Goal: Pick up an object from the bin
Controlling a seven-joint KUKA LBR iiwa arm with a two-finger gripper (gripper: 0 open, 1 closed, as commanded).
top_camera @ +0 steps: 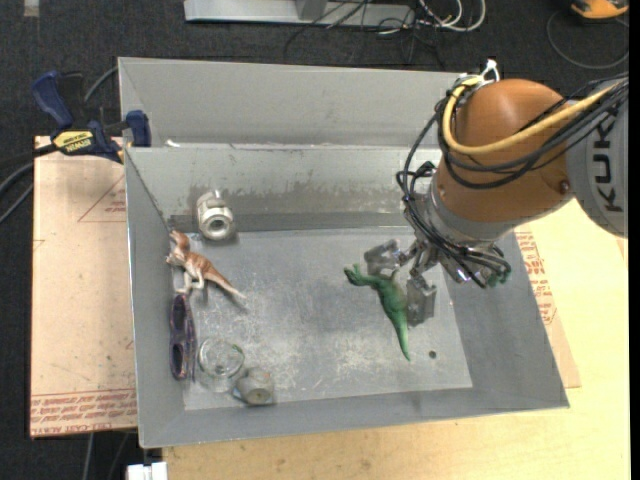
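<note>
A grey metal bin is sitting on pale cardboard and wood, with cables trailing behind it. Its floor is showing pale scuffs. Along the left wall, a silver roll is lying near the back and an orange-brown toy dinosaur just in front of it. Purple sunglasses, a clear cup and a small grey stub are crowding the front-left corner. Right of middle, well apart from these, a green toy dinosaur is lying with its tail pointing frontward. The gripper is hanging right over it, its fingers standing apart on either side of the body, below the arm's orange cover.
</note>
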